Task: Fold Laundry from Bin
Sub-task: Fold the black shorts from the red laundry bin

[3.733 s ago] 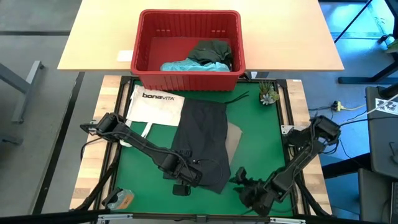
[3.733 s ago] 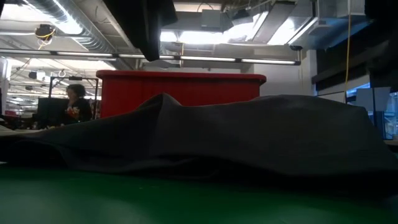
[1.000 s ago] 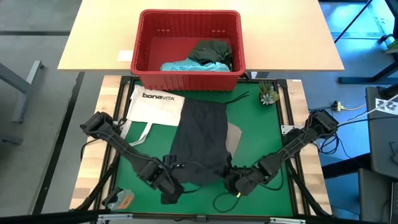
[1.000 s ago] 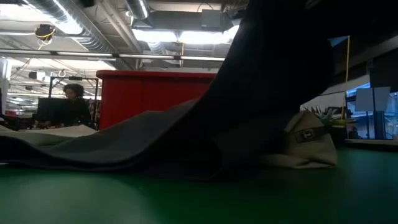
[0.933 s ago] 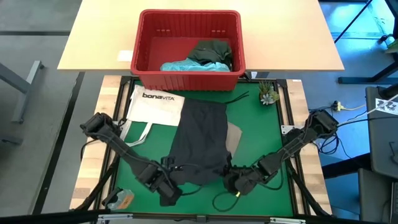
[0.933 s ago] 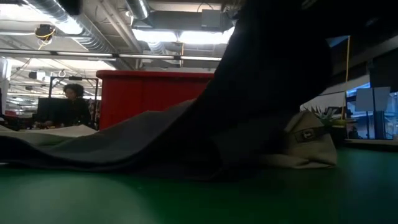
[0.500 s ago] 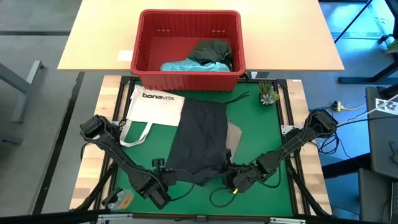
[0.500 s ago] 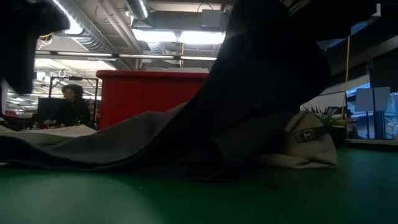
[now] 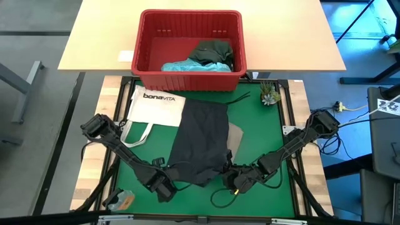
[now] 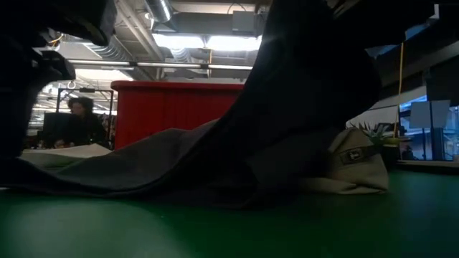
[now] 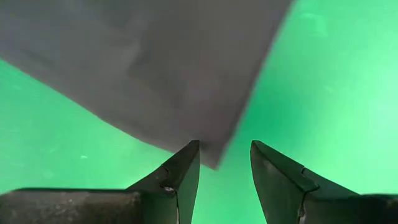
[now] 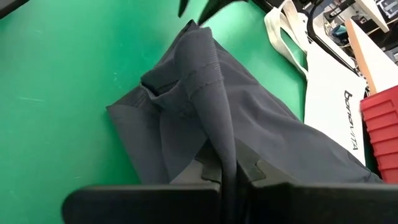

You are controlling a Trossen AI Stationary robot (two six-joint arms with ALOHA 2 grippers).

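Observation:
A dark grey garment (image 9: 201, 140) lies lengthwise on the green mat (image 9: 262, 131), over a khaki garment (image 9: 236, 135). My right gripper (image 9: 236, 180) is shut on its near right part. My left gripper (image 9: 164, 185) stands open at the near left corner (image 11: 214, 155), which reaches between the fingertips; I cannot tell whether they touch it. The red bin (image 9: 145, 62) stands beyond the mat's far edge and holds a turquoise garment (image 9: 187, 65) and a dark green one (image 9: 212, 51). My right gripper pinches a raised fold of the dark grey garment (image 12: 225, 163) between its two shut fingers, near the near right corner. The cloth runs up to the fingers as a ridge (image 12: 208, 68). In the low view this part (image 10: 315, 93) rises off the mat while the rest lies flat.
A white tote bag (image 9: 155, 105) lies at the mat's far left, its handles toward the left arm. A small plant (image 9: 270, 95) stands at the far right corner. A small object (image 9: 120, 200) sits at the near left corner. A person (image 10: 80, 118) is in the room behind.
My left gripper drew back a little toward the near left corner of the table, then came back to the garment's near left corner, staying open. My right gripper has kept its hold on the raised fold.

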